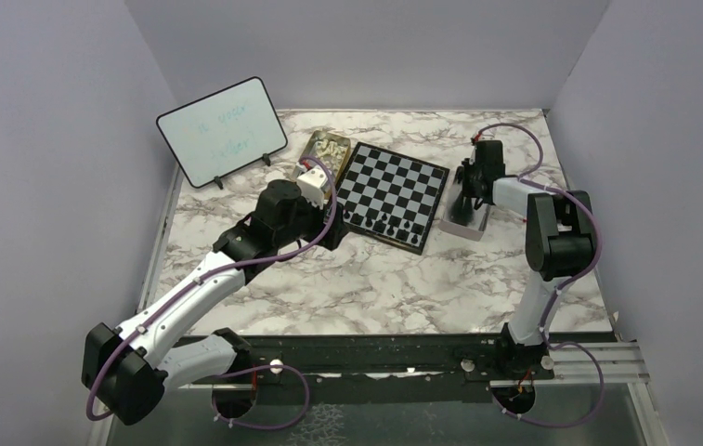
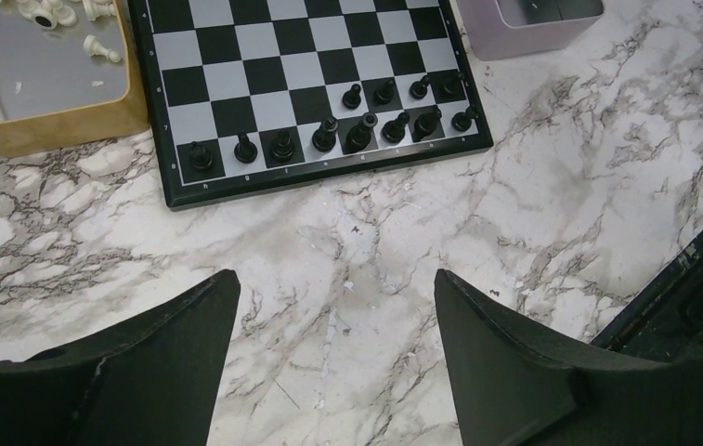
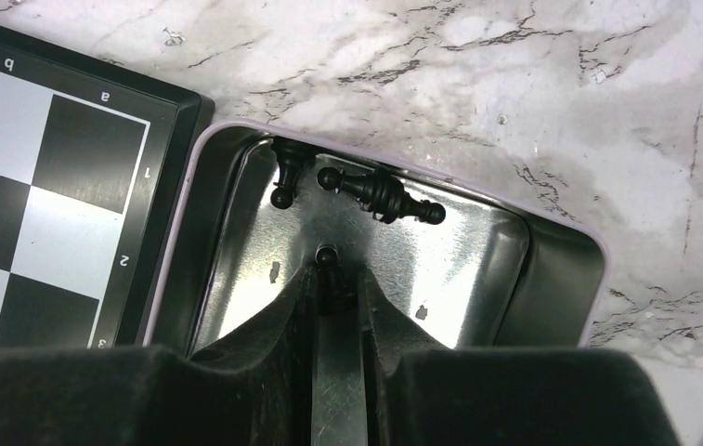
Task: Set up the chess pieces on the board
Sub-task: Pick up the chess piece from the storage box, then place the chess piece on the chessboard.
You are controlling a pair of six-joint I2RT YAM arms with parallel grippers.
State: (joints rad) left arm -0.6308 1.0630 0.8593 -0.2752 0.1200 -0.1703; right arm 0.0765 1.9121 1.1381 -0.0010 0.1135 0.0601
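Currently R gripper (image 3: 336,288) sits inside the lilac-rimmed tin (image 3: 552,232), just beside the board (image 3: 50,214). Its fingers are clenched on one black piece (image 3: 328,255). I see only the head; the body is hidden btwn the pads. Three spare black pieces (image 3: 380,193) lie flat by the tin's far wall.

L gripper (image 2: 338,358) hangs released, jaws wide, over the marble table (image 2: 533,214) near the board's edge. Black chessmen (image 2: 361,130) stand in the two nearest rows; types too small to tell. Cream chessmen (image 2: 97,46) lie in the gold tin (image 2: 59,125), cut off at frame top-left. Overhead view: L wrist hides its own fingers.
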